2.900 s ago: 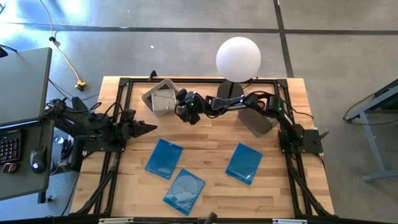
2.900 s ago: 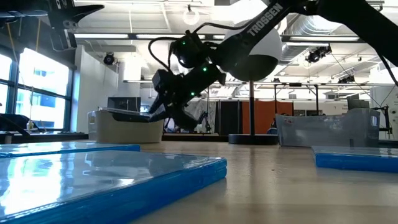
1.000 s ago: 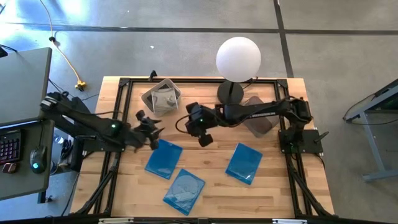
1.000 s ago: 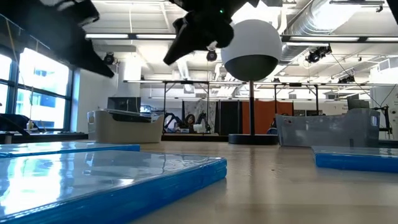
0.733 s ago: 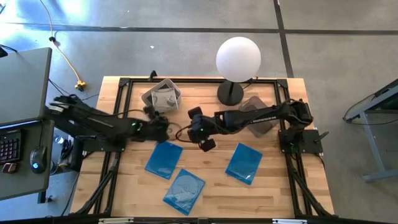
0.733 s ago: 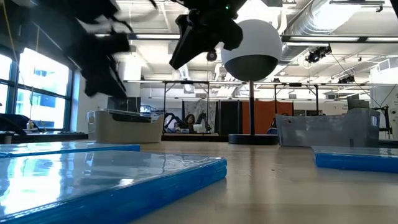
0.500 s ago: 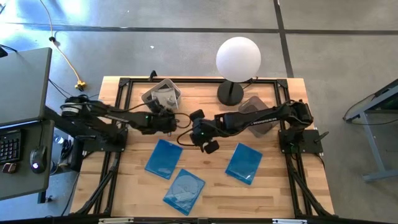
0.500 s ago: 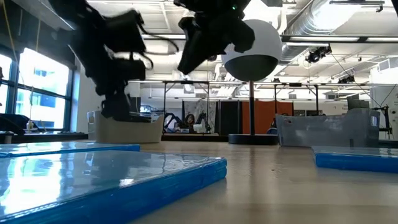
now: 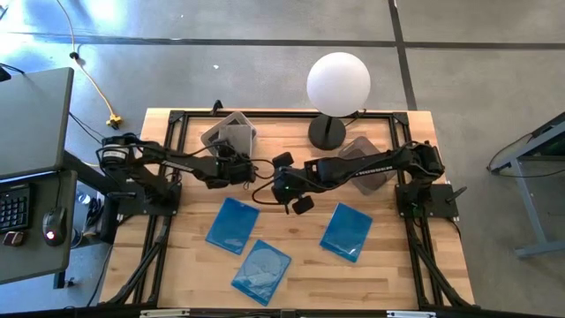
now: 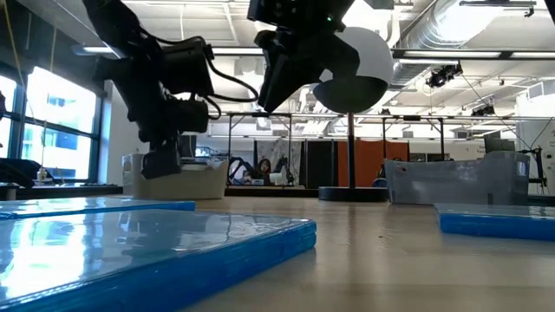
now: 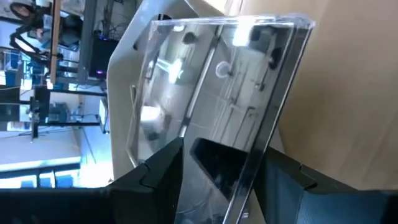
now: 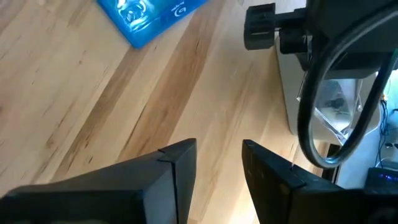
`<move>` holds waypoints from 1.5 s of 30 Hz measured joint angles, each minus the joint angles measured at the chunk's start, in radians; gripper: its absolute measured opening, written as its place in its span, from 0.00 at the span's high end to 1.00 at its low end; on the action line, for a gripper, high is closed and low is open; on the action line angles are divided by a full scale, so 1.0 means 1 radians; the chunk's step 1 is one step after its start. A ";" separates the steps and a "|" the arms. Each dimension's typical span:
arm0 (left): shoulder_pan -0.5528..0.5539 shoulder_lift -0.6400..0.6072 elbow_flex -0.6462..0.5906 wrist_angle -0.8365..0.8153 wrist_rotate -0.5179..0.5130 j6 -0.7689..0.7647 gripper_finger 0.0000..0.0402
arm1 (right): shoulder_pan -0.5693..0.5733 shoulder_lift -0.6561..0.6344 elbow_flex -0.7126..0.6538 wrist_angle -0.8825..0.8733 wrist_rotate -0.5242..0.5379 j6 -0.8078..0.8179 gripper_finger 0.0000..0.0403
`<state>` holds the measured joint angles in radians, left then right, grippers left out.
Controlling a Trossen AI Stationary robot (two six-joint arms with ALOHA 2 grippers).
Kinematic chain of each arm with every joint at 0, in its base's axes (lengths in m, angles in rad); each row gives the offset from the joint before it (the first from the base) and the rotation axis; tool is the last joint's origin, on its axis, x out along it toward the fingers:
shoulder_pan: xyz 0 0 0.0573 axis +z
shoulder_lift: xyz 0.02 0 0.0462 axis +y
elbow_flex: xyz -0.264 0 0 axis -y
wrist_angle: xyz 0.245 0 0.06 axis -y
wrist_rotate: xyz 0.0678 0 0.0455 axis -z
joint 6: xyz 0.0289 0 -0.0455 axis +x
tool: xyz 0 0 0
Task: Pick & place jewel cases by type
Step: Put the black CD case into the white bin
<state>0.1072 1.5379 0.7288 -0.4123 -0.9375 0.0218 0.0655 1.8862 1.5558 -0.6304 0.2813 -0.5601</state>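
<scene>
A grey see-through jewel case (image 11: pixel 211 93) leans inside the pale bin (image 9: pixel 228 137) at the table's far left. My left gripper (image 9: pixel 238 163) hangs over that bin's near side, open, and its fingers (image 11: pixel 158 171) flank the case's near corner. My right gripper (image 9: pixel 296 199) hovers mid-table, raised (image 10: pixel 279 74), open and empty (image 12: pixel 217 162). Three blue cases lie flat on the near half (image 9: pixel 232 224), (image 9: pixel 261 270), (image 9: pixel 346 231). The other dark cases do not show plainly. My left gripper comes down at a slant over the pale bin, one finger on each side of the grey case's near corner (image 11: pixel 239 177). Whether the fingers touch the case I cannot tell. The case leans against the bin's inner wall.
A grey bin (image 9: pixel 366 168) sits at the far right, under my right arm. A white globe lamp (image 9: pixel 338 84) stands on a black base at the far edge. Black rails frame the table. Bare wood lies between the blue cases and the bins.
My left arm has swung from the table's left side toward the far edge and now reaches over the pale bin, its gripper tipped down. My right gripper has drifted a little toward the near edge, away from that bin.
</scene>
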 joint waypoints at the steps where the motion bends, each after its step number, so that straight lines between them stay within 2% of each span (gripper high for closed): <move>1: 0.006 0.000 0.000 -0.011 -0.002 0.011 0.58 | 0.000 0.000 0.000 -0.001 0.000 0.001 0.69; 8: 0.024 -0.005 0.000 -0.149 -0.071 0.001 0.58 | 0.000 0.000 0.000 -0.023 -0.003 0.002 0.69; 17: 0.024 -0.013 0.063 -0.220 -0.042 -0.027 0.58 | 0.000 0.000 0.000 -0.024 -0.007 0.003 0.69; 24: 0.024 -0.013 0.170 -0.476 -0.078 -0.030 0.58 | 0.000 0.001 0.000 -0.028 -0.011 0.003 0.69; 31: 0.044 -0.013 0.187 -0.726 -0.065 -0.060 0.58 | 0.000 0.001 0.000 -0.048 -0.094 0.011 0.69; 37: 0.140 -0.013 0.187 -0.865 -0.066 -0.147 0.58 | 0.004 0.001 0.000 -0.056 -0.113 0.011 0.69; 45: 0.321 -0.013 0.187 -0.876 -0.068 -0.151 0.58 | 0.008 0.001 0.000 -0.062 -0.135 0.010 0.69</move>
<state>0.4284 1.5253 0.9157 -1.2878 -1.0053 -0.1287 0.0731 1.8870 1.5562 -0.6922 0.1459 -0.5499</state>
